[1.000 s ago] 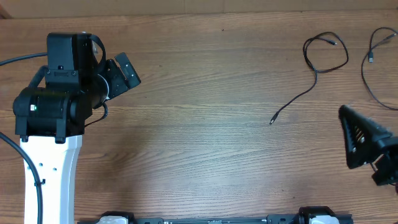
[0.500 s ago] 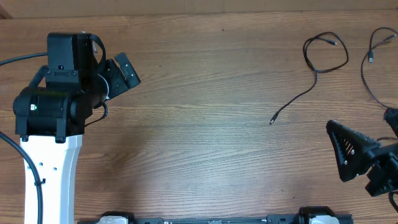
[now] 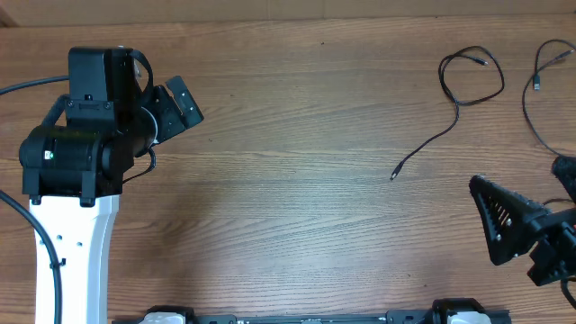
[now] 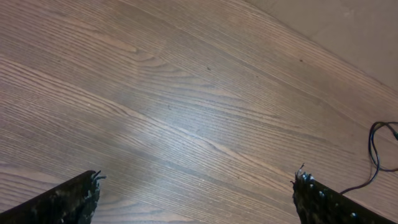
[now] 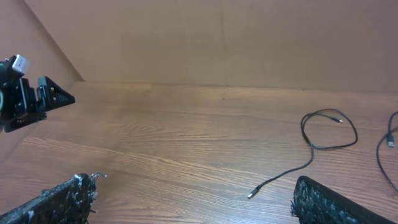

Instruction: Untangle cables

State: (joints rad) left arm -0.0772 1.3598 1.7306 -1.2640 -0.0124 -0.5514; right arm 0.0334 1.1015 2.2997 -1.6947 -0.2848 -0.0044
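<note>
Two thin black cables lie apart at the far right of the table. One cable point(image 3: 470, 79) makes a loop, and its tail runs down-left to a silver plug point(image 3: 393, 175). It also shows in the right wrist view point(image 5: 328, 132), with its plug point(image 5: 250, 195) just left of my right finger. The second cable point(image 3: 538, 106) curves along the right edge and also shows at the edge of the right wrist view point(image 5: 387, 144). My right gripper point(image 3: 493, 221) point(image 5: 193, 183) is open and empty, below and right of the plug. My left gripper point(image 3: 180, 103) point(image 4: 196, 180) is open and empty at the far left, over bare wood.
The wooden table point(image 3: 297, 180) runs to a cardboard wall point(image 5: 205, 43) at the back. The left arm's black body and white base point(image 3: 72, 180) fill the left side. A bit of cable point(image 4: 377, 149) shows at the right edge of the left wrist view.
My right gripper has moved left and toward the table's front edge. The left arm and both cables have not moved.
</note>
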